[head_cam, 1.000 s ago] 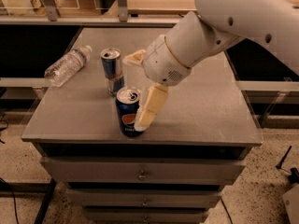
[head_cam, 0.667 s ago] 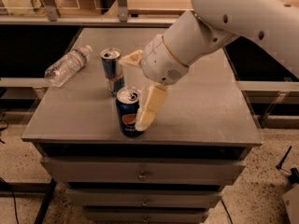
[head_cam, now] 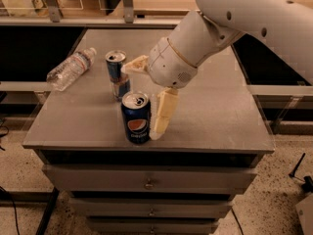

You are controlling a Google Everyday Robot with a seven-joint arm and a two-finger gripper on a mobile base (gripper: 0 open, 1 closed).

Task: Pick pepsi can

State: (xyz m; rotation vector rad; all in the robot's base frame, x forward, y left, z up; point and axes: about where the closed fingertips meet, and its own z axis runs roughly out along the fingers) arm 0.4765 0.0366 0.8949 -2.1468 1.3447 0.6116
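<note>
The pepsi can (head_cam: 136, 118), dark navy with a red-white-blue globe logo and a silver top, stands upright near the front edge of the grey table (head_cam: 215, 116). My gripper (head_cam: 142, 102) is open around it. One cream finger (head_cam: 163, 112) hangs above the tabletop right beside the can's right side. The other finger (head_cam: 134, 65) sticks out to the left behind the can, near the slim can. The can stands on the table.
A slimmer blue-and-silver can (head_cam: 118, 74) stands just behind the pepsi can. A clear plastic water bottle (head_cam: 71, 68) lies on its side at the table's left. Drawers (head_cam: 146, 182) sit below the tabletop. A rail (head_cam: 98, 21) and shelving run behind.
The upper arm has shifted slightly to the left. The gripper and the pepsi can stay about where they were.
</note>
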